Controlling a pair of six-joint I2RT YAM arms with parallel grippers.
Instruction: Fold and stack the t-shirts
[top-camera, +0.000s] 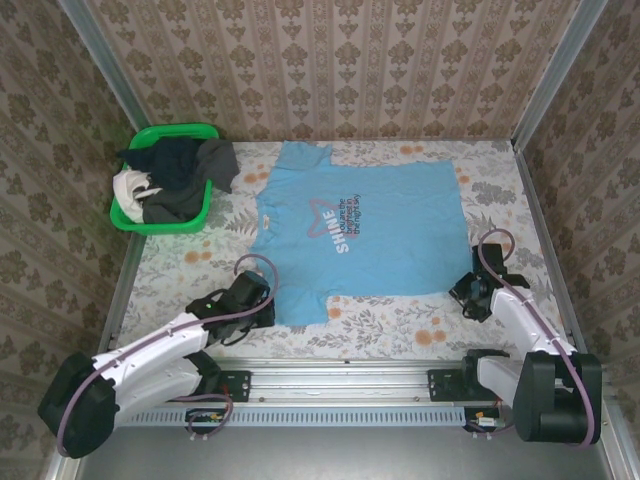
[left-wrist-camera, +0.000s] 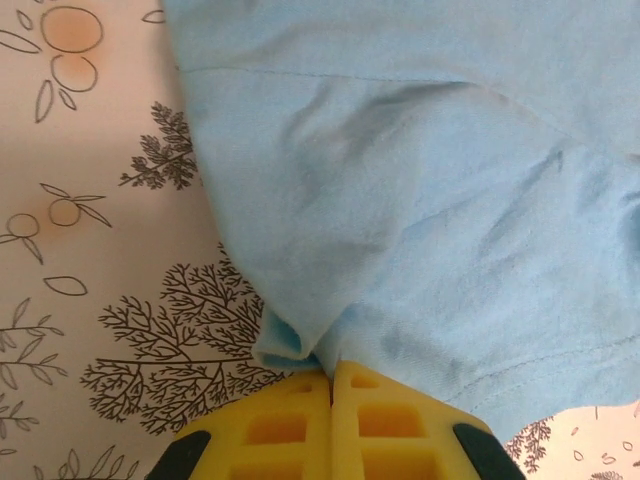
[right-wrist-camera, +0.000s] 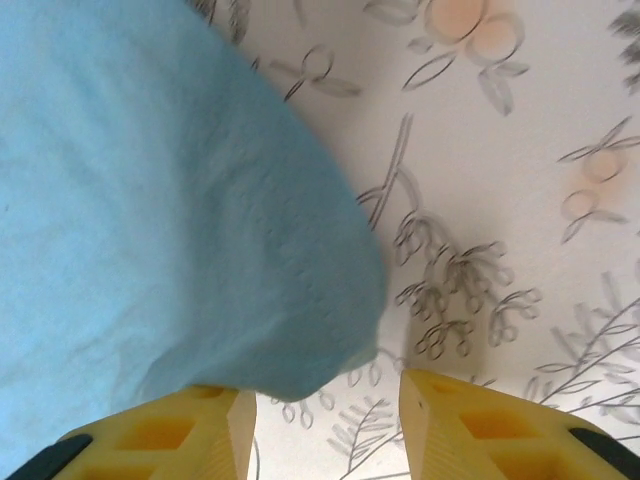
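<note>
While the top view looks down on the bench, you see the light blue t-shirt spread flat, print up, collar toward the left. The green basket in the far left corner holds a heap of dark and white shirts. Your left jaws sit at the near sleeve and your right jaws at the near hem corner.

In the left wrist view, the left jaws are closed, their yellow fingers pressed together on the bunched sleeve edge.

In the right wrist view, the right jaws stand open. The shirt's corner drapes over one finger, and the other sits over patterned bench.
</note>
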